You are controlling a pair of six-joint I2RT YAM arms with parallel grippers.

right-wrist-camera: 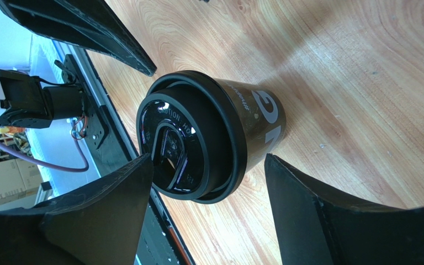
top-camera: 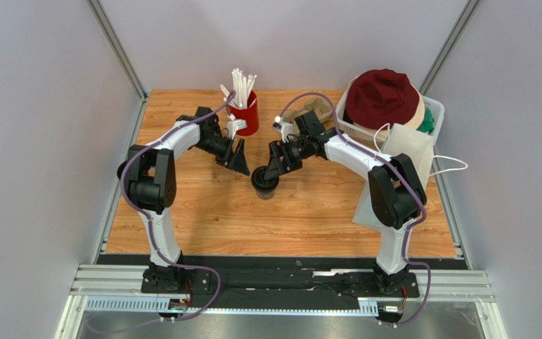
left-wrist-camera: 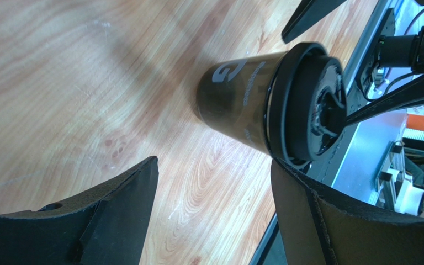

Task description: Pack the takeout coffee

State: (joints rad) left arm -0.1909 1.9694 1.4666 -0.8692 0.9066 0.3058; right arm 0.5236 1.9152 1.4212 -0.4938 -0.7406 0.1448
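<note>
Tabletop [top-camera: 203,212] coffee [top-camera: 265,182] below right end effector [top-camera: 275,171]

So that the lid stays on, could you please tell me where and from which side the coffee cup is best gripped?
Probably the brown paper wall just under the black lid, from the right side, where the open right gripper is nearest. The cup stands upright, and the lid's wider rim should stop it slipping; squeezing the lid might pop it.

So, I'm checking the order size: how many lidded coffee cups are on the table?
1. The takeout coffee stands upright mid-table, by the open right gripper. The basket and white bag at right could hide more.
</note>
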